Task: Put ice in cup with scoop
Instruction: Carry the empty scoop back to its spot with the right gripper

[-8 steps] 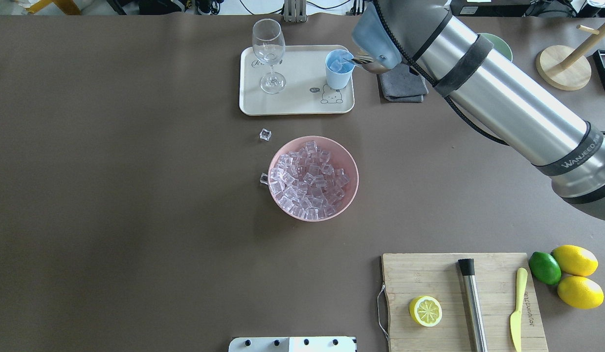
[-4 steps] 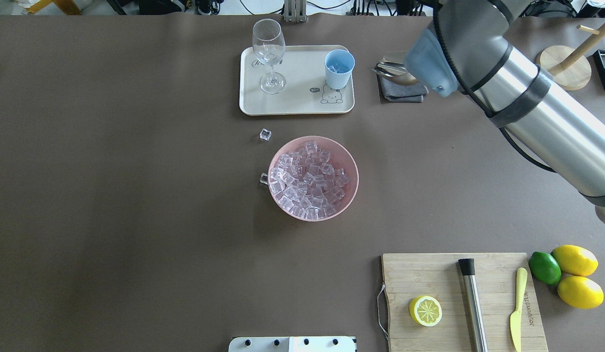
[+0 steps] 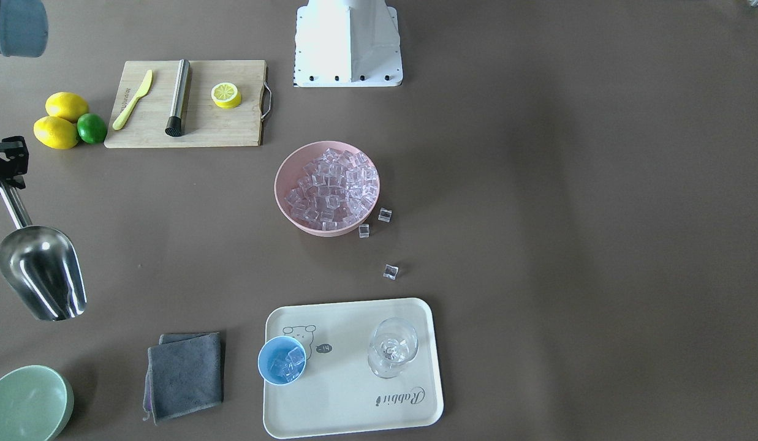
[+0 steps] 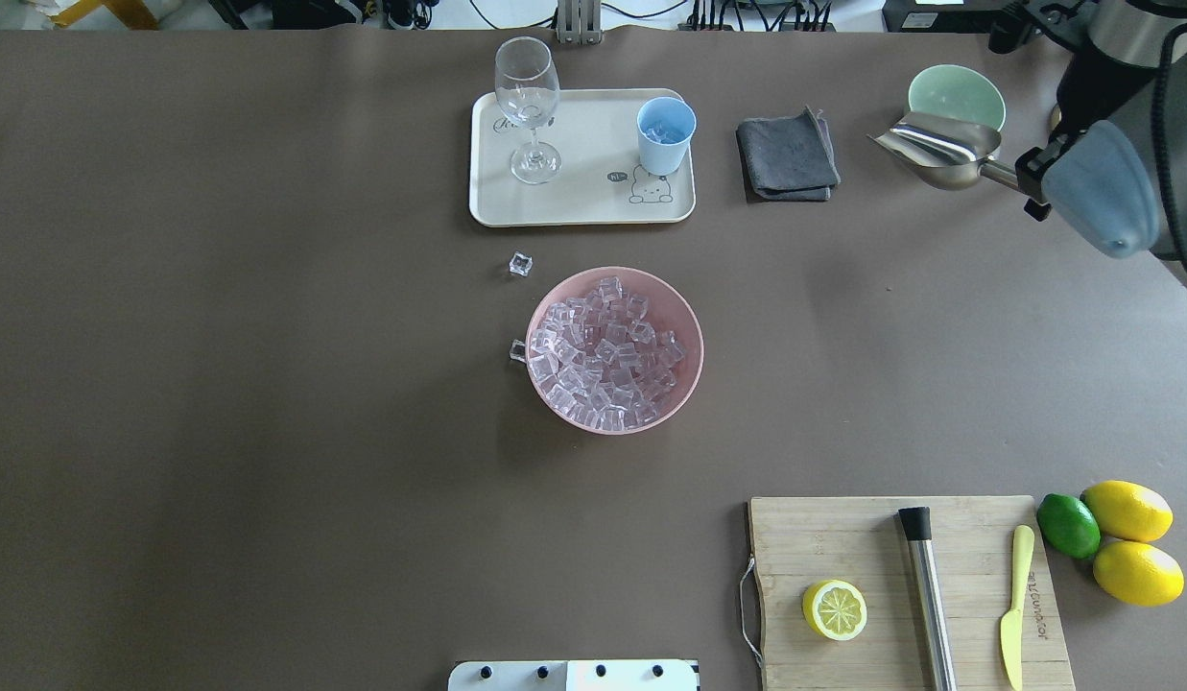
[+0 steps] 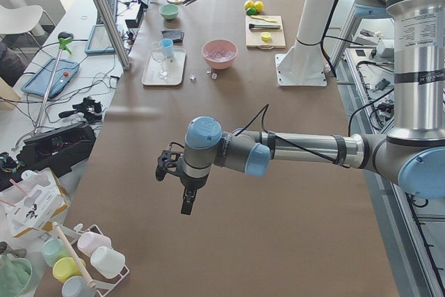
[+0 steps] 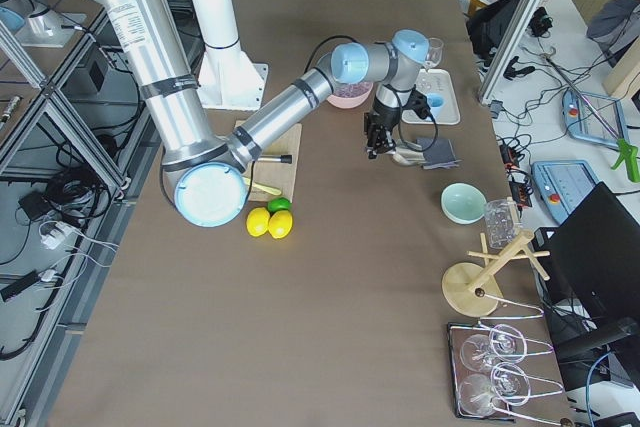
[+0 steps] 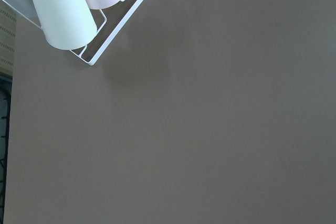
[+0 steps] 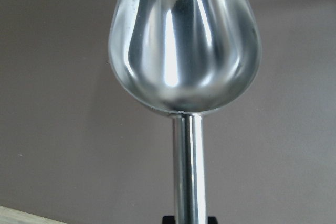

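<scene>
The light-blue cup (image 4: 666, 134) stands on the cream tray (image 4: 574, 206) with a few ice cubes in it, as the front-facing view (image 3: 282, 360) also shows. Most of the ice (image 4: 605, 353) fills a pink bowl (image 3: 287, 211). My right gripper (image 4: 1027, 182) is shut on the handle of the steel scoop (image 4: 938, 154). It holds the scoop above the table near the pale green bowl (image 4: 958, 91), far right of the cup. The scoop (image 8: 184, 40) is empty. My left gripper (image 5: 182, 172) shows only in the left side view, and I cannot tell whether it is open or shut.
A wine glass (image 4: 528, 106) stands on the tray and a grey cloth (image 4: 787, 154) lies right of it. Loose cubes (image 3: 390, 271) lie near the pink bowl. A cutting board (image 4: 905, 595) with a lemon half, steel rod and knife sits front right, beside lemons and a lime (image 4: 1068, 525).
My right arm has swung the scoop from over the cup to the right, past the grey cloth, to beside the green bowl. The cup and the bowl of ice have not moved.
</scene>
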You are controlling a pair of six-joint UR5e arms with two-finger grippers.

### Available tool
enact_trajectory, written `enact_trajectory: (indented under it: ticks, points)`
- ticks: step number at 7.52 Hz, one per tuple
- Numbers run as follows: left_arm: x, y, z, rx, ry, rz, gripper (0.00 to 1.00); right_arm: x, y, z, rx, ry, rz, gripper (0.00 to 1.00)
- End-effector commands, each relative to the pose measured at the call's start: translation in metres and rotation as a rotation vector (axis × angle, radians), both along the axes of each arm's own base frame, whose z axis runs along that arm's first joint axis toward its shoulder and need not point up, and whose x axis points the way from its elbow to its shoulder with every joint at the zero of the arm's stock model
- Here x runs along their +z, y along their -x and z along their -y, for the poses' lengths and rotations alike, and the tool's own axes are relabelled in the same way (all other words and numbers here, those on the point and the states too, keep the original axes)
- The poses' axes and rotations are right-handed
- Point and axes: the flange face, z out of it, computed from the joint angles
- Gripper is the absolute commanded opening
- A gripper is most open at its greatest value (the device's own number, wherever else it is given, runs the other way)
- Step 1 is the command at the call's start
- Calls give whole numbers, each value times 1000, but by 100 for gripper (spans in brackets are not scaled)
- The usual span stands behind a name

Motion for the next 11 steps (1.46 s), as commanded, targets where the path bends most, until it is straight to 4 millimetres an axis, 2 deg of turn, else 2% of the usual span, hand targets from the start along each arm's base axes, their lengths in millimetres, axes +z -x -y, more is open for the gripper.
enact_trajectory:
  ticks: [1,2,3,4,7,8,9,11]
  points:
    - [-3,-6,4,12,-6,-1,99,125,-72,-89,240,139,59,0]
    - [-3,-11,5,24,-6,-1,99,155,-83,-117,321,155,72,0]
    - [-3,-12,6,26,-6,-1,99,183,-88,-130,379,148,88,0]
    - [-4,-12,11,26,-8,-1,99,206,-89,-130,430,138,93,0]
    - [-8,-12,12,26,-17,-1,99,255,-86,-128,436,101,80,0]
    - [-10,-12,12,26,-20,-2,99,256,-72,-121,421,102,83,0]
    - [-11,-12,12,27,-22,-4,99,243,-53,-108,433,114,92,0]
    - [-16,-13,12,28,-31,-8,99,238,-32,-107,421,127,91,0]
